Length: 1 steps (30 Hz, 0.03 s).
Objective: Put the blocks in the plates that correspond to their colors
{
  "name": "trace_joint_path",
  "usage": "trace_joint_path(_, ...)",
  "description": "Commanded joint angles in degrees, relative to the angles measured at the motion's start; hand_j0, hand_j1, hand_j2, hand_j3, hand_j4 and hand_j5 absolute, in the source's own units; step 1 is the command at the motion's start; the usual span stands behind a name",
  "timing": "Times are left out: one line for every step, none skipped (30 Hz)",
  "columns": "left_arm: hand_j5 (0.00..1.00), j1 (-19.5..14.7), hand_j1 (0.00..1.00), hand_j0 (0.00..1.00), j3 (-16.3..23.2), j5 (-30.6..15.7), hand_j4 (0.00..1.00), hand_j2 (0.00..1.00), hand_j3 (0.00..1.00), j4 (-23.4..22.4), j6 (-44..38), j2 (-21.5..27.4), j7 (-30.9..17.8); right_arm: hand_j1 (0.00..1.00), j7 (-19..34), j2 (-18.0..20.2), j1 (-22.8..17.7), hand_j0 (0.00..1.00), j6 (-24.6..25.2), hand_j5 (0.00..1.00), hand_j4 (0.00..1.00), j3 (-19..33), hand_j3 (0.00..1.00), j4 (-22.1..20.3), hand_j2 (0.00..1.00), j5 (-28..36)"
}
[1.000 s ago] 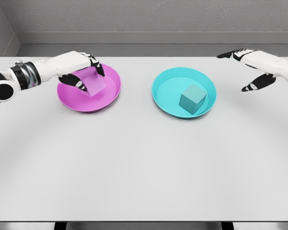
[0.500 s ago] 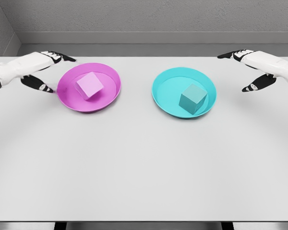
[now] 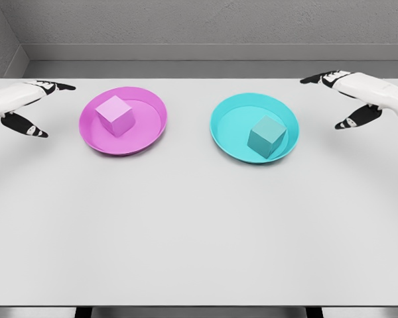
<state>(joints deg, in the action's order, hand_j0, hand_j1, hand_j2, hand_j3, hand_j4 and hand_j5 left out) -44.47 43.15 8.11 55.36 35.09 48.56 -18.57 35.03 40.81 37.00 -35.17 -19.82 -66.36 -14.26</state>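
Note:
A pink block (image 3: 115,114) lies inside the magenta plate (image 3: 149,130) at the back left of the table. A teal block (image 3: 265,136) rests in the cyan plate (image 3: 225,126) to its right. My left hand (image 3: 41,106) hovers at the far left edge, well clear of the magenta plate, fingers spread and empty. My right hand (image 3: 338,96) hangs open at the far right, beyond the cyan plate, holding nothing.
The white table (image 3: 199,225) stretches wide toward its front edge. A grey wall runs behind the table's back edge.
My left hand let go of the pink block, which settled in the magenta plate, and drew back to the left edge. The right hand barely moved.

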Motion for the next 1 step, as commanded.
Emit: trace_joint_path(1.00,0.0,1.00,1.00,-0.1,-0.5,1.00,1.00,1.00,0.0,-0.1,0.0,0.0,1.00,0.0,0.2,0.0,1.00,0.2,1.00,1.00,0.0,1.00,-0.5,1.00,0.5)
